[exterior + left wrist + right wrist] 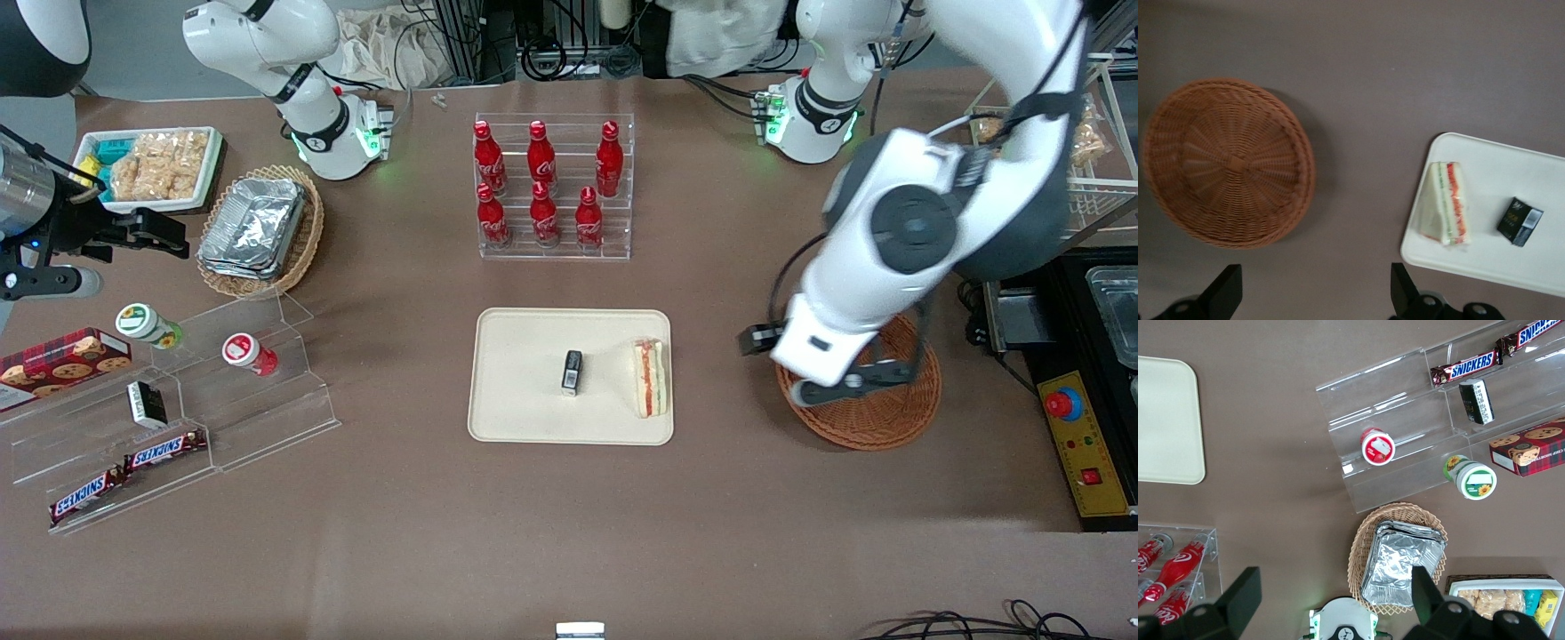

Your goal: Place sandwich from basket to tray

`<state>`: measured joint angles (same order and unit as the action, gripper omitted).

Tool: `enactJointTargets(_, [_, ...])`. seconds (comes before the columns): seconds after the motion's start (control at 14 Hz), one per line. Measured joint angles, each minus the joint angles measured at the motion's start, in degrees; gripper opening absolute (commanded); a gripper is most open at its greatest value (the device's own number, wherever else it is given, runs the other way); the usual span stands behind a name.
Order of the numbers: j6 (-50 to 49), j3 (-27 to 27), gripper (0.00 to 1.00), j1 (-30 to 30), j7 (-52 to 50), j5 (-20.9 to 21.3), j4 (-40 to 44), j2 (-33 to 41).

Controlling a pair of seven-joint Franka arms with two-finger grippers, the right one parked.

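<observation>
Pincer (845, 378) hangs over the basket (876, 418), released, nothing held. Sandwich (650, 377) sits on the tray (524, 418), right edge; looks soft, light, crushable — pinch gently across the bread faces.

Rough woven wicker on the reddish-brown basket (1228, 163), sitting on a matt brown surface (569, 533). Just beside it, the cream tray (1531, 260) looks smooth and matt, and on that tray the sandwich (1447, 212) shows soft pale bread.
</observation>
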<state>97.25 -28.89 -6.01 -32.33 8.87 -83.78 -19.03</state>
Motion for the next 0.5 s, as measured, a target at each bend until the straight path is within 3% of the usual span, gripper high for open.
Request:
enactJointTargets(0.29, [-1.33, 1.1, 1.0, -8.23, 17.04, -3.56, -5.53, 5.99])
enactJointTargets(0.5, [-2.85, 9.1, 1.0, -5.22, 27.66, -5.45, -8.72, 9.71])
